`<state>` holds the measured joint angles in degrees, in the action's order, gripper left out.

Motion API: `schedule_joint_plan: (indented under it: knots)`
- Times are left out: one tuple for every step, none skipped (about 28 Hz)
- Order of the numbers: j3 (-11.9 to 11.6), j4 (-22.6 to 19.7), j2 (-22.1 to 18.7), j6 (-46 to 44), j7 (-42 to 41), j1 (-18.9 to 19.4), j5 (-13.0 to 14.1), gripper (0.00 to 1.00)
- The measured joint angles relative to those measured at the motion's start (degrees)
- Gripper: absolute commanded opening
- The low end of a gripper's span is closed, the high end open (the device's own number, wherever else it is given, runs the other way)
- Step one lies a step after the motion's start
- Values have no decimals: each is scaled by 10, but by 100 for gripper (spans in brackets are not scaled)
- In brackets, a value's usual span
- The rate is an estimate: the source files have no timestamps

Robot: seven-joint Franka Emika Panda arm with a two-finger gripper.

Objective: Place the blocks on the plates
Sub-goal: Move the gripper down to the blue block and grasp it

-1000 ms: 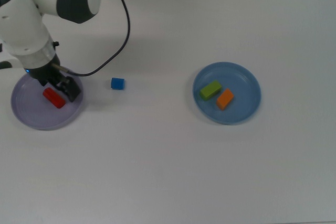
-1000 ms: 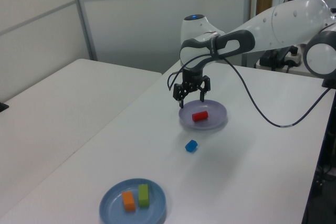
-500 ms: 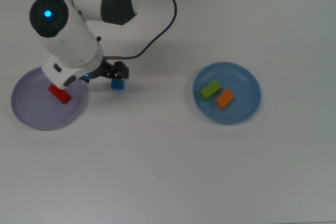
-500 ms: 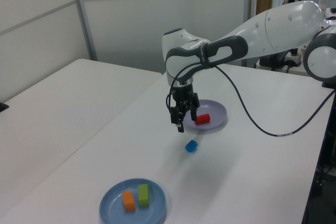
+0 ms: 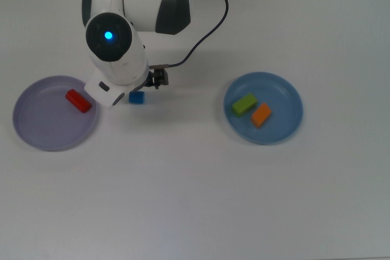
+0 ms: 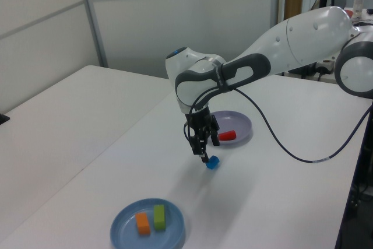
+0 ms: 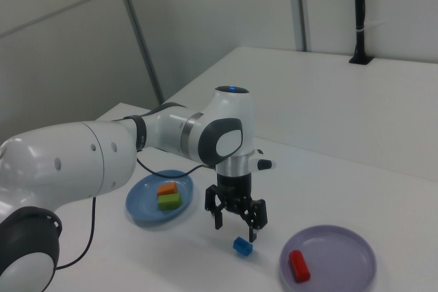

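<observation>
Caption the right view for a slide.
Open gripper hovers above the blue cube, between the purple plate holding the red block and the blue plate.

- i can't read any text, label, brand, number or sign from here, not on the arm, the blocks, the plates or the table.

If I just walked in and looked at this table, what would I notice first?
Probably the big white robot arm bending over the middle of the white table, with its open gripper hanging just above a little blue cube. Next come the two plates: a purple plate holding a red block, and a blue plate holding a green block and an orange block.
</observation>
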<state>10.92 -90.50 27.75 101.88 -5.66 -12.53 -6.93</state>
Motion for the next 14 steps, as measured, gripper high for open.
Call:
schedule_joint_plan:
  knots:
    - [0, -1, 2, 0, 0, 1, -4, 92]
    - [0, -2, 3, 0, 1, 2, -6, 92]
    - [0, -2, 4, 0, 2, 2, -8, 92]
    - [0, -3, 6, 0, 3, 2, -11, 92]
    - [0, -3, 7, 0, 5, 2, -16, 92]
    - [0, -3, 9, 0, 7, 2, -21, 92]
    - [0, -3, 11, 0, 10, 2, -29, 92]
    - [0, -3, 13, 0, 13, 2, -34, 92]
    - [0, -3, 15, 0, 15, 3, -38, 92]
    - [0, -3, 17, 0, 18, 3, -40, 92]
    - [0, -3, 19, 0, 20, 4, -43, 92]
    - [0, -3, 21, 0, 22, 5, -44, 89]
    - [0, -3, 23, 0, 26, 6, -46, 86]
    - [0, -3, 25, 0, 28, 7, -47, 83]
